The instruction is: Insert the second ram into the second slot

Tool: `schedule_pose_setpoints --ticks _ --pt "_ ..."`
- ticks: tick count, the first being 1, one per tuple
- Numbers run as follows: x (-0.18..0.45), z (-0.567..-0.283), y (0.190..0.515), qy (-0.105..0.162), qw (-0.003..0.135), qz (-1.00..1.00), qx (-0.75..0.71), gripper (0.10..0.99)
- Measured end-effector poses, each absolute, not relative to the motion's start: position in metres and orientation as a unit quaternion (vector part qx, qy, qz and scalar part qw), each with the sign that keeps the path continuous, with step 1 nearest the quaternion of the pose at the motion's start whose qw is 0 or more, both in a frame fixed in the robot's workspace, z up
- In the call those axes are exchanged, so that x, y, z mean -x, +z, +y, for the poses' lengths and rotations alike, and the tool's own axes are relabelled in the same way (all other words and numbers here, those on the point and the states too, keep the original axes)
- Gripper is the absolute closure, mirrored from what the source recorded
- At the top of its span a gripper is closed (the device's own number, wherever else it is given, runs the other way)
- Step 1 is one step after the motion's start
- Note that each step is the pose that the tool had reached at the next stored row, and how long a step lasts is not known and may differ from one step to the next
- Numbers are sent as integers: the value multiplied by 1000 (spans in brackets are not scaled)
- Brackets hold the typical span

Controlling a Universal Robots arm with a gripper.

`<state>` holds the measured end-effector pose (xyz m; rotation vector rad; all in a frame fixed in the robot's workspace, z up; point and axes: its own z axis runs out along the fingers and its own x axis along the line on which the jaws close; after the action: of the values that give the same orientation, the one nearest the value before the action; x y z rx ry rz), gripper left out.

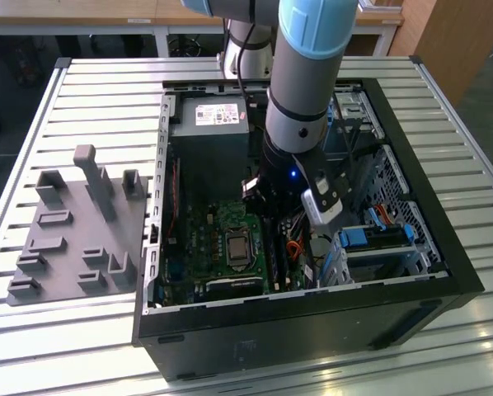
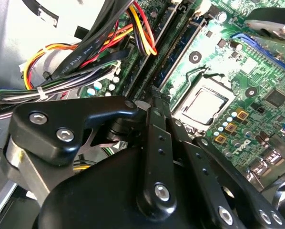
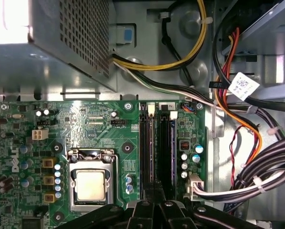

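My gripper [image 1: 271, 214] reaches down into the open computer case [image 1: 312, 318], around the middle of the memory slots [image 1: 273, 254]. In the second wrist view its black fingers [image 2: 153, 102] are closed together on the middle of the second ram [image 2: 180, 55]. The ram is a thin blue-green stick lying along one slot beside the processor socket [image 2: 202, 105]. In the first wrist view the gripper [image 3: 155, 193] sits over the dark parallel slots [image 3: 165, 143]. I cannot tell which slot holds the stick or how deep it sits.
The power supply [image 1: 209, 124] fills the case's far end. Bundled cables [image 3: 257, 176] run close beside the slots, also seen in the second wrist view [image 2: 85, 52]. Blue drive-bay clips [image 1: 358, 239] lie toward the exterior view's right. A grey fixture [image 1: 73, 223] lies on the slatted table.
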<state>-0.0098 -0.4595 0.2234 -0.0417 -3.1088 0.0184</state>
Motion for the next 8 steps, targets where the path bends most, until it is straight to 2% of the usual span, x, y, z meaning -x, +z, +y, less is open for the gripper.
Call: schedule_pose_setpoints --ticks 8 --pt "10 -460 220 6 16 -1000 13 980"
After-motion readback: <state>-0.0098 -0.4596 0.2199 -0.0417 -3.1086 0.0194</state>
